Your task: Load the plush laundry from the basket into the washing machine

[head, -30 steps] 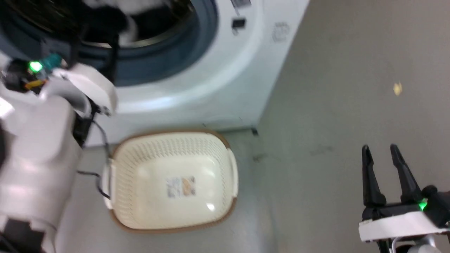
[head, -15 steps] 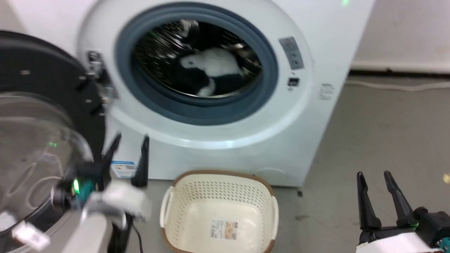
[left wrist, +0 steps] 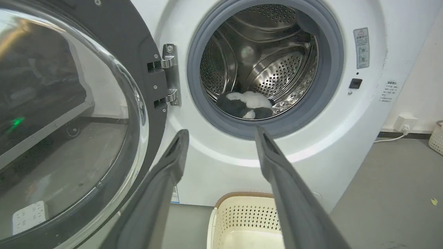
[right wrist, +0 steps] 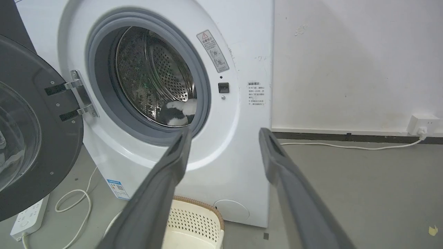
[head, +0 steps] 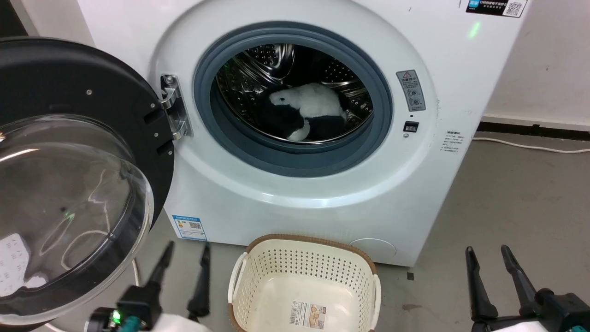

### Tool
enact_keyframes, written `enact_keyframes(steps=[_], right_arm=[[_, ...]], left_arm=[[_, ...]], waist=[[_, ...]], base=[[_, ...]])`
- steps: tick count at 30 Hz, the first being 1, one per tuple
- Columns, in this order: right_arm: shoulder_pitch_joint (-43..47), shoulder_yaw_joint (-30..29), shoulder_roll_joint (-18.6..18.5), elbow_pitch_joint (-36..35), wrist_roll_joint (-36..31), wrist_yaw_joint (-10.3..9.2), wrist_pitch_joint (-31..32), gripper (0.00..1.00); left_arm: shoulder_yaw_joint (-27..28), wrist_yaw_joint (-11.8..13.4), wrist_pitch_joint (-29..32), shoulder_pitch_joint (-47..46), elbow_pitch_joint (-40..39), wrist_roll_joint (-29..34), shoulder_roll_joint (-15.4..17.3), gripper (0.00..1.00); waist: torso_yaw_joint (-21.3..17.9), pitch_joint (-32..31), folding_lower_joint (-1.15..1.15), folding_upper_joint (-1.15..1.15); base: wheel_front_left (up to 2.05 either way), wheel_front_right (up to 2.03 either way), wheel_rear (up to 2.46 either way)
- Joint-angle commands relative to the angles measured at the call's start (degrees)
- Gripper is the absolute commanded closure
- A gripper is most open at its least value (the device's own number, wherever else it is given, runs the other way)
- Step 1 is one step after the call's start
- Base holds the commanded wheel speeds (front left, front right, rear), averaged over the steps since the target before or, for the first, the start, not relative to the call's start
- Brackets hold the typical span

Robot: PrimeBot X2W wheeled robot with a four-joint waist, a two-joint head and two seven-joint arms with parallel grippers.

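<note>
Currently, the plush laundry lies inside the washing machine. It rests on the lower part of the perforated steel drum, behind the grey rubber ring. Its white fur faces up, and its black patches lie toward the front and left in the head view.

The round door stands swung open on the robot's left, hung on a metal hinge. Its clear bowl faces the head camera.

The basket sits on the grey floor just in front of the machine base, below the opening. Its cream bottom is exposed, with a label sticker on it.

The left gripper is at the lower left of the head view, between the door and the basket. Its fingers point up toward the machine, spread apart, with nothing between them.

The right gripper is at the lower right, over bare floor to the right of the basket and well apart from the machine. Its fingers are likewise spread and hold nothing.

In the right wrist view, a white power strip lies on the floor below the door. A white cable runs along the wall base to a wall socket.
</note>
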Motion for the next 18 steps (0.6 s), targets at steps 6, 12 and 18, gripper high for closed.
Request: enact_keyframes(steps=[6, 12, 18], right_arm=[[0.7, -0.24, -0.05, 0.56, -0.15, -0.04, -0.24, 0.0], [0.42, -0.2, -0.05, 0.41, -0.01, -0.04, -0.24, 0.0], [0.04, -0.18, 0.0, 0.27, -0.15, 0.0, 0.25, 1.0]], left_arm=[[0.2, -2.53, -0.25, 1.14, 0.7, 3.71, -0.94, 0.0], [1.46, -3.84, -0.25, 0.84, 0.47, 4.95, -1.83, 0.0], [1.38, -3.82, 0.31, 0.86, 0.47, 4.94, -1.99, 1.0]], waist=[[-0.36, -0.08, 0.0, 0.0], [-0.63, 0.21, 0.0, 0.0], [-0.71, 0.26, 0.01, 0.0]], base=[[0.0, 0.0, 0.0], [0.0, 0.0, 0.0], [0.0, 0.0, 0.0]])
